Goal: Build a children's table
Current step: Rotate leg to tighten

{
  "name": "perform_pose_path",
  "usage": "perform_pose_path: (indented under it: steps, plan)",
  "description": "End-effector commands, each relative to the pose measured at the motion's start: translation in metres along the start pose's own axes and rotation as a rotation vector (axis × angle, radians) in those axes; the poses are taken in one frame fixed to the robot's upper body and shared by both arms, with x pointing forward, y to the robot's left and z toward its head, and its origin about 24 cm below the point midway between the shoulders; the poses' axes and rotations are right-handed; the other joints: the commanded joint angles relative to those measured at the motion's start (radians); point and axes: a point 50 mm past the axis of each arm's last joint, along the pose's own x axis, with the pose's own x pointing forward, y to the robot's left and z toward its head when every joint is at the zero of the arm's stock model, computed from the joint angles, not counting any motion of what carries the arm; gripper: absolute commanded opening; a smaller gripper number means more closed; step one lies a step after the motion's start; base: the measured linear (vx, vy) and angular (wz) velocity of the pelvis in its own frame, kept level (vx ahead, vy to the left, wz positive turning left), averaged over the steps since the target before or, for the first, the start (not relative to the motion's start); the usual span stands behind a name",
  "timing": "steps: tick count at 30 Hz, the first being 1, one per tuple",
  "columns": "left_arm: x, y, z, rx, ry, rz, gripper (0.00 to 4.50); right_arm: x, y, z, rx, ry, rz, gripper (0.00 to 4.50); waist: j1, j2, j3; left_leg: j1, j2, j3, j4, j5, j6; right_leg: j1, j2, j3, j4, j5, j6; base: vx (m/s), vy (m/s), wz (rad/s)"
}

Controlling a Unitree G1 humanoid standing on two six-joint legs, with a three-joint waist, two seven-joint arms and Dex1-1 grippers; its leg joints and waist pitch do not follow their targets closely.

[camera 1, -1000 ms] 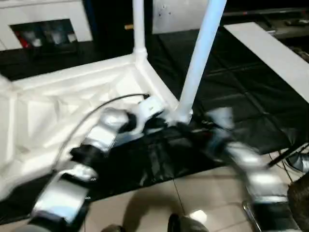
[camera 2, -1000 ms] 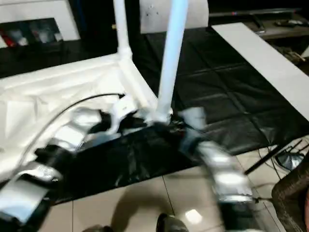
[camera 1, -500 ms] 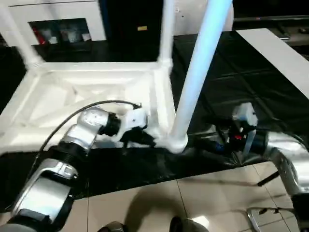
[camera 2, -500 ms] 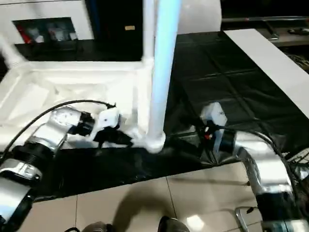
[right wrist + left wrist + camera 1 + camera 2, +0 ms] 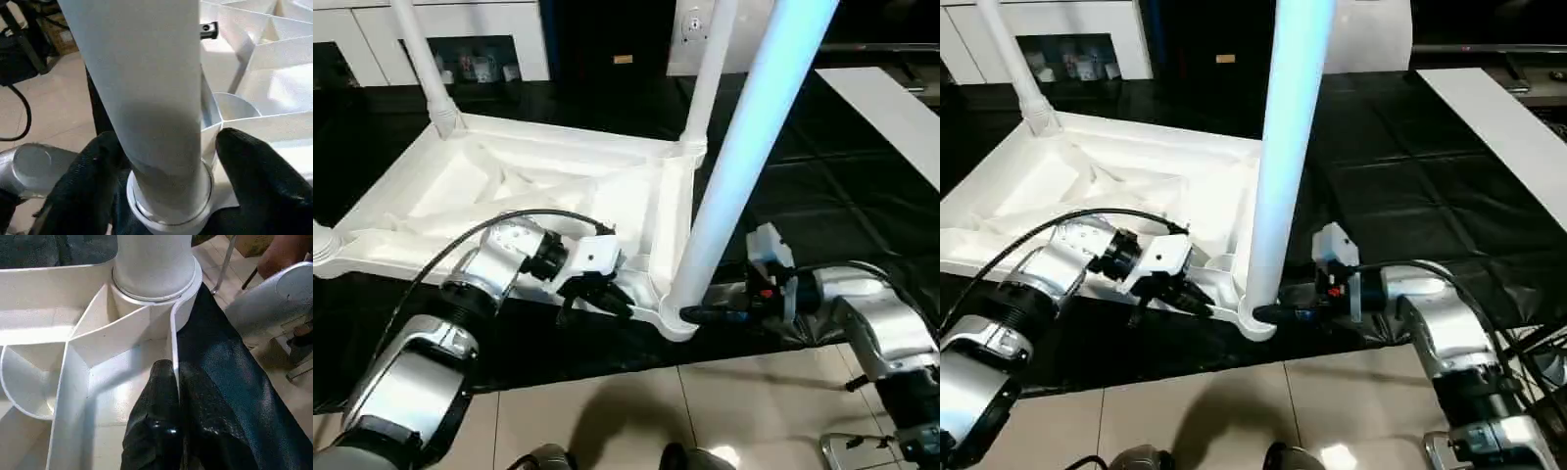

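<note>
The children's table lies upside down on a black mat, its ribbed white top (image 5: 509, 186) facing up. Four legs stand in corner sockets: far left (image 5: 426, 59), far right (image 5: 710, 69), near left and near right (image 5: 744, 166). My left gripper (image 5: 617, 302) is shut on the top's thin front rim (image 5: 172, 340), just beside the near right leg's socket (image 5: 151, 289). My right gripper (image 5: 695, 314) reaches in from the right at the foot of the near right leg (image 5: 146, 98). It is open, with one black finger (image 5: 93, 181) close against the leg and the other (image 5: 254, 176) a little apart from it.
White cabinets with glass doors (image 5: 470, 49) stand at the back. A flat white panel (image 5: 891, 108) lies on the mat (image 5: 822, 196) at the far right. Pale floor tiles (image 5: 607, 411) begin just in front of the near right corner.
The camera has shifted. My right gripper has moved left, from beside the near right leg to its foot, its fingers now either side of it. The left gripper stays on the rim.
</note>
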Motion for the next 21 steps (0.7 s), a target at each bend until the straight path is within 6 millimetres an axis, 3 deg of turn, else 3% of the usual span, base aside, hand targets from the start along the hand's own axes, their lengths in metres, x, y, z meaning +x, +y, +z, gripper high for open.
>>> perform_pose_path:
  steps: [1,12,19,21]
  plan:
    - [0.007,0.000,0.007,0.058,0.037,-0.094,0.00,0.001,-0.001,0.003,-0.019,0.009,0.030,3.01,-0.005,-0.017,-0.085,0.003,0.045,-0.004,-0.059,0.020,0.150,0.085,-0.069,0.070,-0.050,-0.227,-0.166,0.000,0.000,0.00]
    - [0.005,-0.001,0.005,0.063,0.046,-0.102,0.00,0.005,-0.001,0.002,-0.014,0.009,0.082,2.02,-0.003,-0.020,-0.088,0.001,0.044,-0.003,-0.057,0.027,0.151,0.086,-0.069,0.068,-0.050,-0.238,-0.160,0.000,0.000,0.00]
    - [0.004,0.000,0.003,0.036,0.033,-0.069,0.00,0.010,0.008,-0.002,0.026,-0.015,0.109,1.93,-0.002,-0.016,-0.088,0.002,0.045,-0.004,-0.056,0.031,0.152,0.087,-0.068,0.069,-0.047,-0.214,-0.167,0.000,0.000,0.00]
    - [0.006,0.002,0.005,0.015,-0.004,-0.033,0.00,0.012,0.011,-0.003,0.048,-0.039,0.092,1.93,0.001,-0.010,-0.085,0.003,0.047,-0.004,-0.057,0.024,0.150,0.086,-0.068,0.070,-0.051,-0.211,-0.172,0.000,0.000,0.00]
